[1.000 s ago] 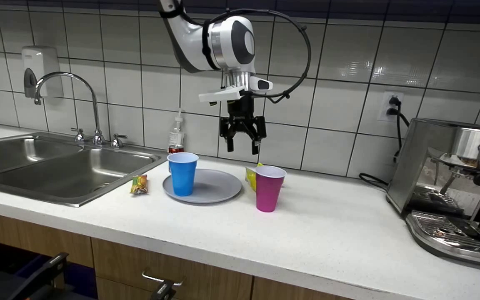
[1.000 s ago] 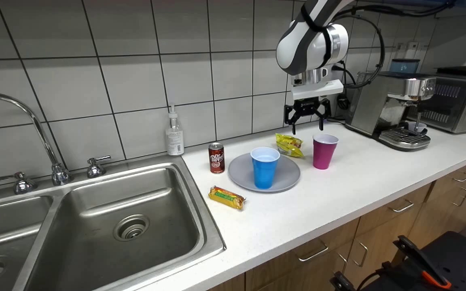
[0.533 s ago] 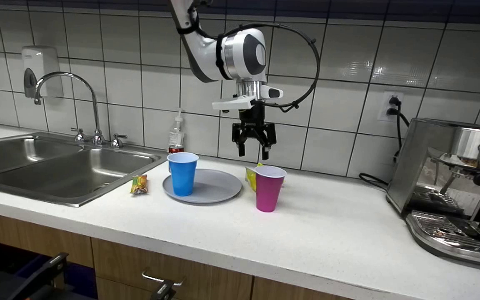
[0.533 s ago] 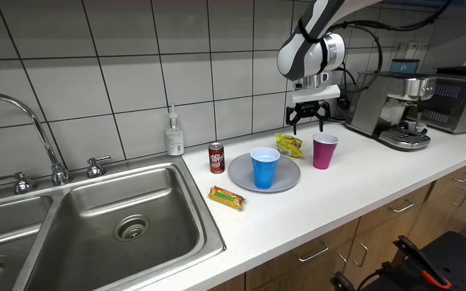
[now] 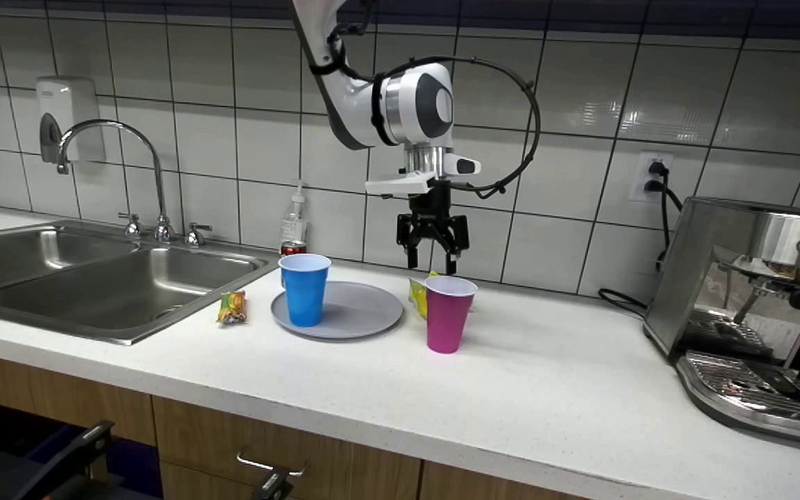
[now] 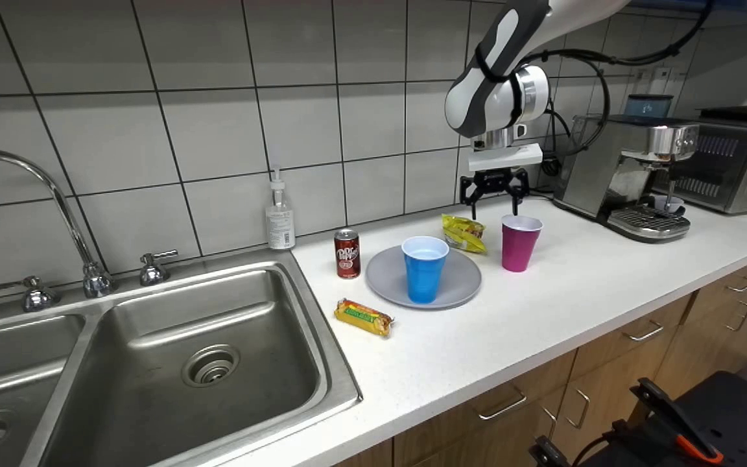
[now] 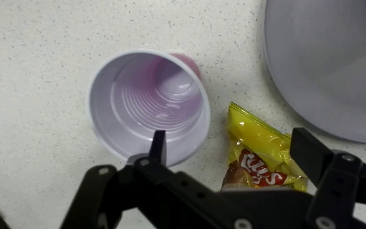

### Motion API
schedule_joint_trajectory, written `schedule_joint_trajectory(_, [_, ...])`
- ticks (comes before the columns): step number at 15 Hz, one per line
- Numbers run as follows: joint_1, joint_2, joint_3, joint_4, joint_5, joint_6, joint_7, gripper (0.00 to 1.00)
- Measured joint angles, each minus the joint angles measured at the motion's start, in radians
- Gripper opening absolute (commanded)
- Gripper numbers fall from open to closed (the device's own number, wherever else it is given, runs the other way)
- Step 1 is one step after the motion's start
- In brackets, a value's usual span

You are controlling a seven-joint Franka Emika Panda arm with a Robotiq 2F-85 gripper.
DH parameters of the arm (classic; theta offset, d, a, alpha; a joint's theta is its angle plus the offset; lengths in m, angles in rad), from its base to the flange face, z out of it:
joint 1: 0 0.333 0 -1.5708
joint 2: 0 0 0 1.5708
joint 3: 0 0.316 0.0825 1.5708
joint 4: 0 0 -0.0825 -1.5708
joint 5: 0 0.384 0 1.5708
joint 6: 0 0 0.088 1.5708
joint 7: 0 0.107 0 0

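My gripper [image 5: 431, 264] stands open in the air over the back of the counter, with nothing between its fingers. Below it lies a yellow Lay's bag [image 7: 259, 149], seen between the fingertips in the wrist view; part of it is hidden behind the gripper. A magenta cup [image 6: 520, 246], white inside, stands upright beside the bag. In the wrist view one finger [image 7: 158, 146] overlaps the cup's rim, though the exterior views show the fingertips above it. A blue cup [image 6: 424, 272] stands on a grey plate [image 6: 386, 282] on the bag's other side.
A Dr Pepper can [image 6: 347, 254], a yellow wrapped snack [image 6: 364, 318] and a pump bottle [image 6: 280, 220] stand or lie near the sink [image 6: 218, 421]. An espresso machine [image 5: 754, 278] is at the far end. The tiled wall [image 5: 546, 180] rises behind the arm.
The arm has come down, and in an exterior view it has also shifted right, toward the magenta cup. The gripper has stayed open, and the objects on the counter have not moved.
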Motion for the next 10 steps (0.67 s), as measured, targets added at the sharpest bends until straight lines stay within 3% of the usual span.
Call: schedule_joint_trajectory(10, [-0.011, 0.001, -0.007, -0.004, 0.0, 0.0, -0.007, 1.0])
